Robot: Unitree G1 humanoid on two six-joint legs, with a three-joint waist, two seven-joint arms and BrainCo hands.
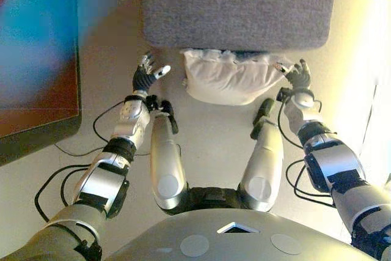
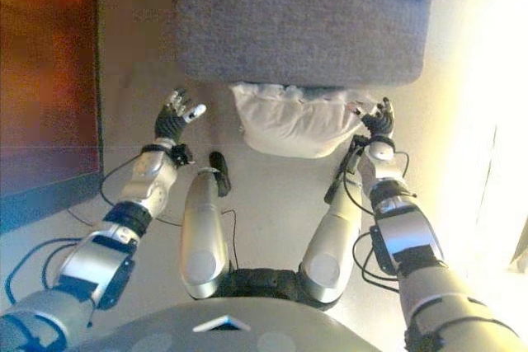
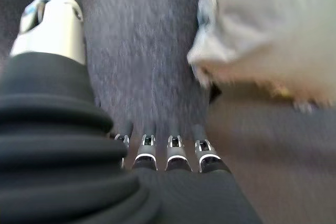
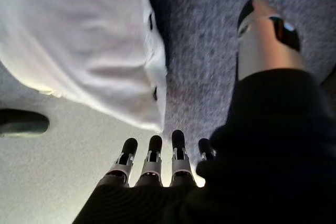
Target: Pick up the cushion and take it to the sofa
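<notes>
White cushion [image 1: 229, 77] lying on the floor against the near face of the grey sofa [image 1: 238, 7], flanked by left hand [image 1: 145, 76] and right hand [image 1: 297, 74], both released with fingers straight, spread apart apparently for a two-sided clamp.

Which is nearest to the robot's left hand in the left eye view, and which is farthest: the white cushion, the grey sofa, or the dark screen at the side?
From the left hand:
1. White cushion, on the floor just to its right.
2. Grey fabric sofa, ahead; too close to the cushion to rank firmly.
3. Dark flat screen, out to its left, farthest.
</notes>
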